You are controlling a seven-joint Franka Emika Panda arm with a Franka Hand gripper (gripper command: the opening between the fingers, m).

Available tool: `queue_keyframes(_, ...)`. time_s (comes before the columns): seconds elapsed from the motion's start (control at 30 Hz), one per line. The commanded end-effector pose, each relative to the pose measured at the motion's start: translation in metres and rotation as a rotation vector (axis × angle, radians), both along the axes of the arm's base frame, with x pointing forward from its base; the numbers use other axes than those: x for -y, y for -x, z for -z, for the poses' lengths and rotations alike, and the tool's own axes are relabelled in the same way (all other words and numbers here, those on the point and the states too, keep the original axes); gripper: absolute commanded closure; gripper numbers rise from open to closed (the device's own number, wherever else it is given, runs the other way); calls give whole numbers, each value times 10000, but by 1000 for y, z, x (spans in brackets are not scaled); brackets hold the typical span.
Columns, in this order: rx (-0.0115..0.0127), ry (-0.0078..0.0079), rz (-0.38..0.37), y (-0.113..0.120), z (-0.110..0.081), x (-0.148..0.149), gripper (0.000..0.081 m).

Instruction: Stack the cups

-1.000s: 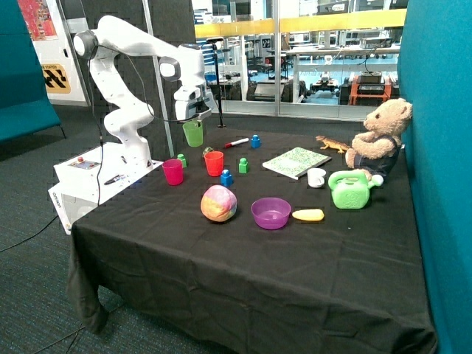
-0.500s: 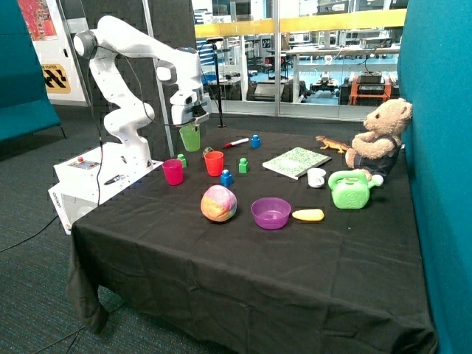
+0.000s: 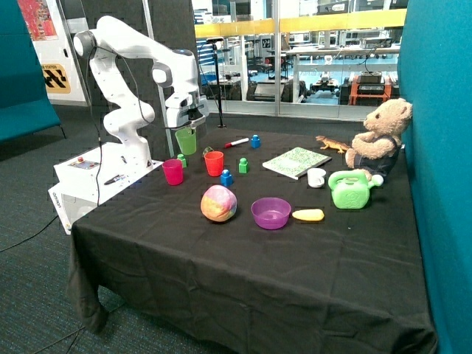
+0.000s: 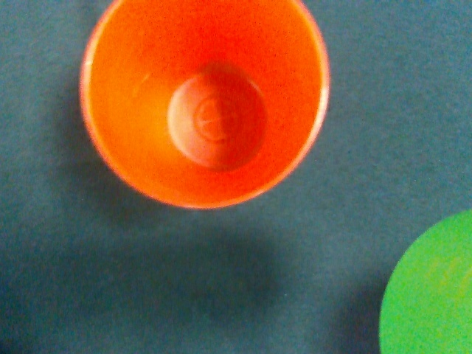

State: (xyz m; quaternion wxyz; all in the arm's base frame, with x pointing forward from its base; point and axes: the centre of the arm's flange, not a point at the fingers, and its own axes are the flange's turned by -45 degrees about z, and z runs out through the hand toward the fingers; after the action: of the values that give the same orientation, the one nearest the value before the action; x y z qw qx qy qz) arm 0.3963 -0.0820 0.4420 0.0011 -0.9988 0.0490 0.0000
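Outside view: arm over the far corner of the table (image 3: 243,280); gripper (image 3: 186,124) hangs in the air with its fingers closed on the rim of the green cup (image 3: 186,141), which is upright and lifted clear of the cloth. The red cup (image 3: 214,163) stands upright on the cloth just beside and below it; the pink cup (image 3: 173,172) stands apart, nearer the table edge. No cup sits in another.

Also on the table: ball (image 3: 218,203), purple bowl (image 3: 271,212), white mug (image 3: 316,177), book (image 3: 296,161), bear (image 3: 380,139), green can (image 3: 351,189).

Wrist view: looks straight down into an orange-red cup (image 4: 204,99), empty, a moulded ring on its bottom; the outside view does not show its inside. A green curved shape (image 4: 431,295) is cut off at the frame corner; what it is cannot be told. The fingers do not show in this view.

Hidden: the contact of fingers and rim is small in the outside view.

Change: over the last second the gripper and green cup have moved sideways away from the red cup, toward the pink one, and sit slightly lower.
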Motion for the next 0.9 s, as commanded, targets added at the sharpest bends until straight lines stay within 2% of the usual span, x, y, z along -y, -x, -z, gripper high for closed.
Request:
queue_keyframes(0.0, -2, 22, 895, 2, 2, 18, 808)
queue_keyframes(0.03, -2, 22, 350, 2, -2, 19, 808)
queue_keyframes(0.07, -2, 22, 633, 4, -4, 21, 808)
queue_keyframes(0.17, -2, 22, 824, 9, -6, 26, 808)
queue_keyframes(0.87, -2, 22, 985, 42, 1, 40, 808)
